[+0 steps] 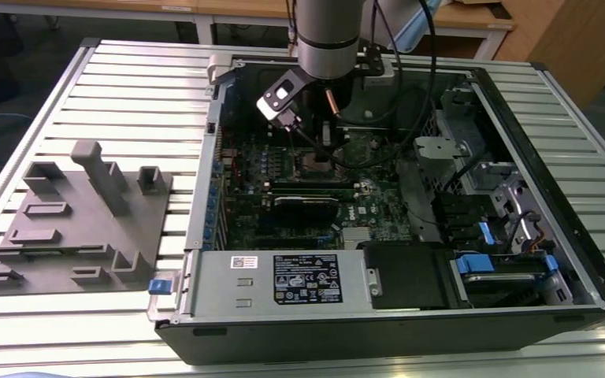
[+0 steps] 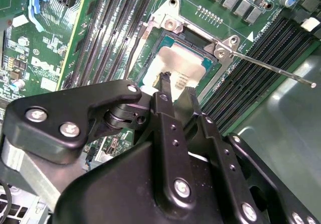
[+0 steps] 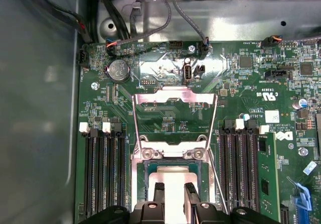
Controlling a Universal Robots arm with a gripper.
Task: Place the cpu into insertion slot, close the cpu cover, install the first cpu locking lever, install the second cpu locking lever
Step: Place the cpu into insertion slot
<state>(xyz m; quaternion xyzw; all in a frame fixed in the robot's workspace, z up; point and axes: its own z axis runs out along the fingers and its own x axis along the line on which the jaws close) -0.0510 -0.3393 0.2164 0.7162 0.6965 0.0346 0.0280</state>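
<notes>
Pincer (image 3: 174, 186) of black metal, its fingers (image 3: 159, 196) parted by a narrow gap and holding nothing, hangs close over the small flat silver-grey square cpu (image 3: 175, 173) — seated in the square black insertion slot (image 3: 149, 184) near the middle of the green motherboard (image 3: 235, 108) — with the thin silver windowed cpu cover (image 3: 173, 94) raised off it.

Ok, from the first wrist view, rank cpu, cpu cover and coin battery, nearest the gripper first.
1. cpu: right at the gripper.
2. cpu cover: swung open, just beyond the cpu.
3. coin battery: farther out, past the cover and off to one side.
</notes>
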